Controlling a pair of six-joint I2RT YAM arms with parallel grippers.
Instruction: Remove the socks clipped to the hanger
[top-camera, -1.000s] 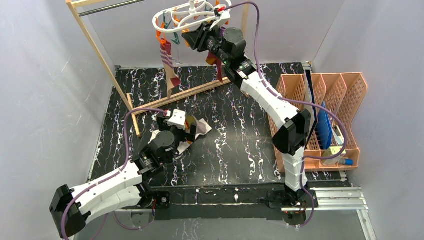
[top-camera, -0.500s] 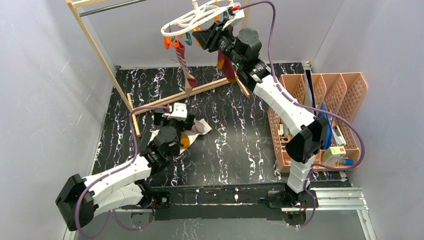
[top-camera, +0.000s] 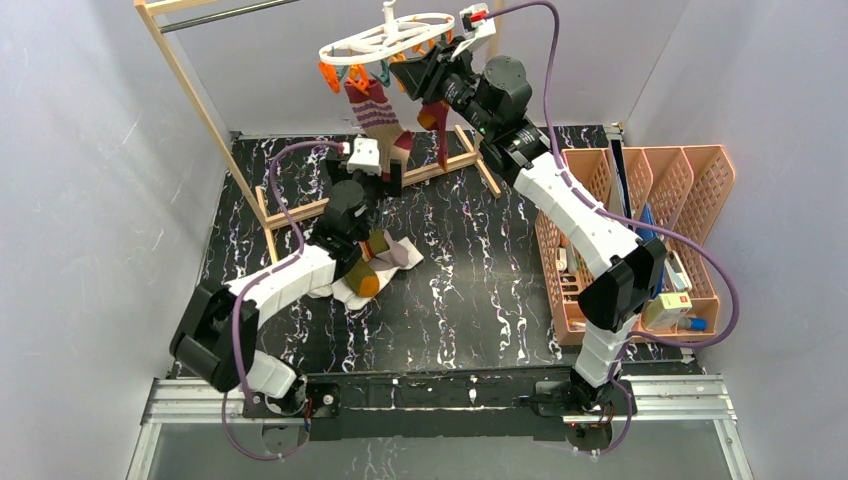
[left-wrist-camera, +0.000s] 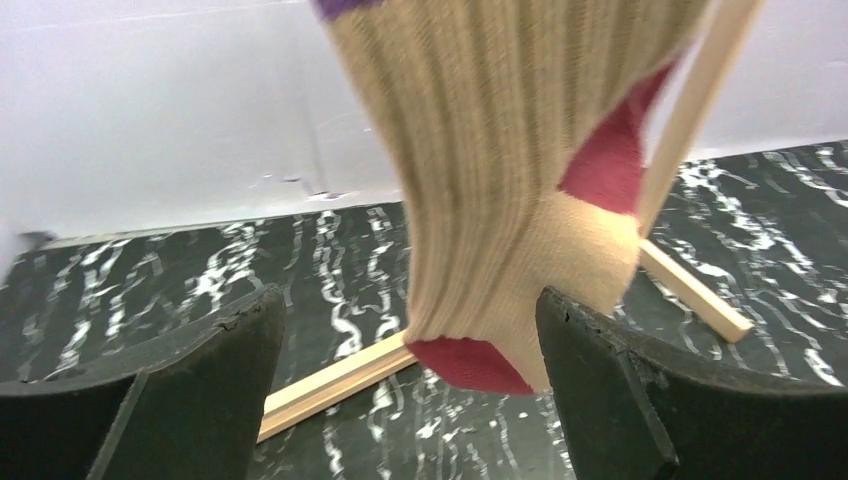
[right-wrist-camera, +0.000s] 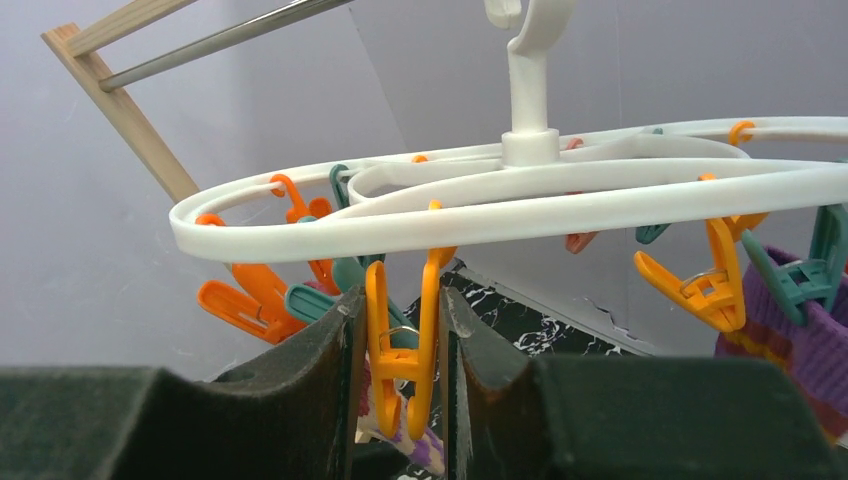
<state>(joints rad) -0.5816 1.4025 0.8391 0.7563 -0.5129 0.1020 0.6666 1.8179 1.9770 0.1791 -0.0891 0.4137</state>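
The white oval hanger (top-camera: 385, 40) hangs high at the back with orange and teal pegs; it fills the right wrist view (right-wrist-camera: 520, 205). My right gripper (top-camera: 408, 72) (right-wrist-camera: 400, 300) is shut on an orange peg (right-wrist-camera: 400, 345), squeezing its handles. A tan sock with purple and maroon stripes (top-camera: 372, 108) hangs from the hanger. My left gripper (top-camera: 390, 168) (left-wrist-camera: 410, 340) is open around its lower end (left-wrist-camera: 520, 200); the red toe sits between the fingers, close to the right one. A maroon and orange sock (top-camera: 438, 125) hangs beside it. Loose socks (top-camera: 375, 262) lie on the table.
The wooden frame rack (top-camera: 200, 110) stands at the back left, its base bar (top-camera: 430, 172) (left-wrist-camera: 330, 375) lying across the mat under the hanging socks. An orange mesh organizer (top-camera: 640, 230) with items stands at the right edge. Grey walls enclose the sides.
My left arm left the sock pile and moved up and back to the hanging striped sock, jaws open. The hanger rose and turned; my right gripper shifted right with it.
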